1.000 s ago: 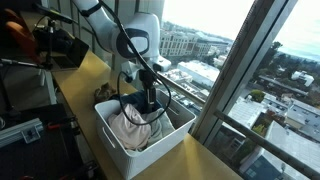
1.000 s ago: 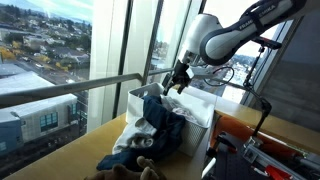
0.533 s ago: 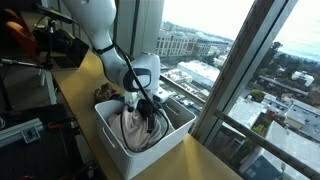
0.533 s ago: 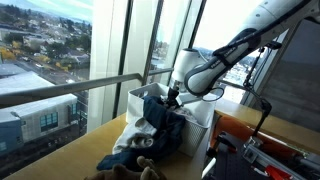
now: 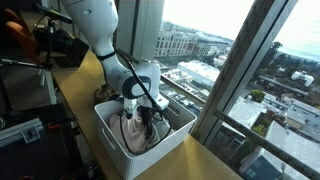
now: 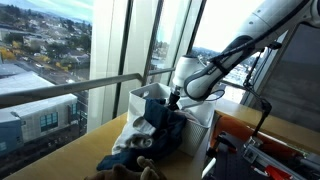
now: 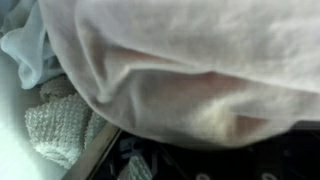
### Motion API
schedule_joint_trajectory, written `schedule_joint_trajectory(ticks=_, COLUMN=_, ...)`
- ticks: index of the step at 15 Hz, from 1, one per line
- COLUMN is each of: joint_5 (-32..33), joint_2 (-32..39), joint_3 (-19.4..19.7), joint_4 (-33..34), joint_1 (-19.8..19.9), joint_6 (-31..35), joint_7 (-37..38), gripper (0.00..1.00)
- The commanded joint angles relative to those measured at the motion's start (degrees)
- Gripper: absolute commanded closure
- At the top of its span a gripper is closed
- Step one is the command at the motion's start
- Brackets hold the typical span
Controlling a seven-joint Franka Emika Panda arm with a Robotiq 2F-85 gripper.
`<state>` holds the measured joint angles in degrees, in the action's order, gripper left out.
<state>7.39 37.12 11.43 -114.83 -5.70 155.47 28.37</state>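
the gripper (image 5: pixel 146 119) sits lower now, toward 6 o'clock, buried in the clothes (image 5: pixel 127 129) of the white bin (image 5: pixel 165 148); open or closed, can't tell.

Legible markings: 0. Nothing can be read on the white rectangular plastic bin (image 5: pixel 118 150) or the pale crumpled cloth (image 5: pixel 128 130) inside it; the wrist view is too blurred.
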Motion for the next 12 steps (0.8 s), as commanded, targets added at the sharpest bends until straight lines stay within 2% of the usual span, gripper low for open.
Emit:
schedule_joint_trajectory(ticks=1, joint_5=-2.3, joint_2=-4.2, joint_3=0.2, joint_4=-5.3, joint_1=-0.1, joint_6=0.3, joint_7=-2.0, gripper=0.64)
schedule_joint_trajectory(ticks=6, joint_5=-3.8, joint_2=-13.6, joint_3=-0.6, joint_4=-8.4, joint_1=0.5, joint_6=-3.1, joint_7=-4.4, gripper=0.99)
schedule_joint_trajectory(ticks=7, joint_5=-4.1, joint_2=-15.9, joint_3=-0.9, joint_4=-8.7, joint_1=0.6, joint_6=-4.1, joint_7=-4.8, gripper=0.94)
schedule_joint_trajectory(ticks=12, joint_5=-5.1, joint_2=-27.6, joint_3=-3.9, joint_4=-7.8, joint_1=0.9, joint_6=-8.2, joint_7=-6.5, gripper=0.94)
